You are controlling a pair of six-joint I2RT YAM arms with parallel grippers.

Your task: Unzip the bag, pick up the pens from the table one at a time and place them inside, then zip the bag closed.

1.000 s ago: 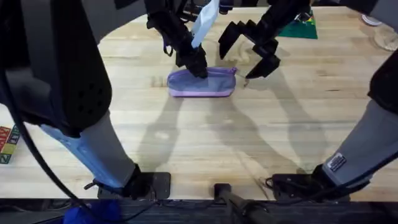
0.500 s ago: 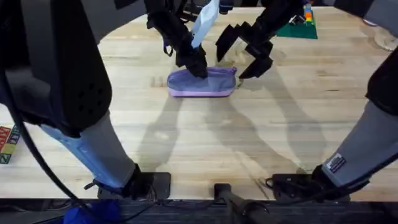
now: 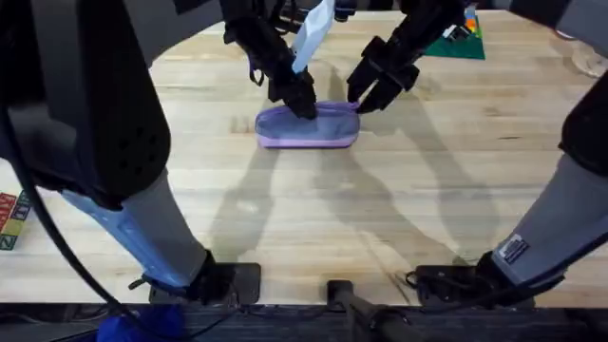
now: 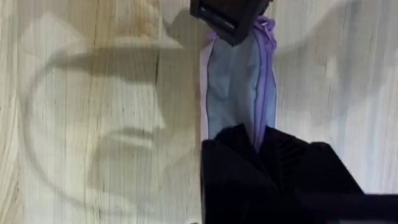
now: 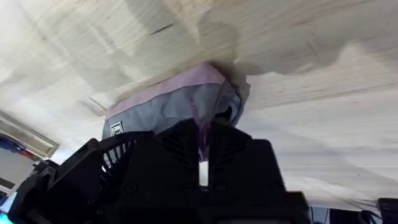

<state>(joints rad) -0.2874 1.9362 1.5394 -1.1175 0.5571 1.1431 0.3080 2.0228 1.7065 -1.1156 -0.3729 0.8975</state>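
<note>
Light wood table (image 3: 313, 214) with visible plank grain, and some clutter at the edges: a green mat (image 3: 458, 40) at the far right with small stuff on it, and colourful blocks (image 3: 11, 218) at the left edge.

The bag (image 3: 306, 124) sits toward the far middle of the table, lying sideways, lavender with a darker purple trim. Both arms are on it, one near the middle and one at the right end.

Left gripper (image 3: 302, 103) comes down onto the top of the bag, a bit left of its middle. In the left wrist view the black fingers (image 4: 249, 146) are pressed together around the zipper seam, so it's clamped on the bag there. The fabric runs away from it toward the other arm's black gripper (image 4: 231, 17) at the far end.

Right gripper (image 3: 364, 96) is at the bag's right end, right on the corner. In the right wrist view its fingers (image 5: 186, 146) are pinched nearly together with a thin strip of purple between them, looks like the zipper tab or the end of the zipper trim. So it's closed on the bag too. From that camera the bag (image 5: 174, 106) looks grey-blue with pinkish piping and a little label on one end.

Can't tell from any of these whether the zipper is open or closed
</note>
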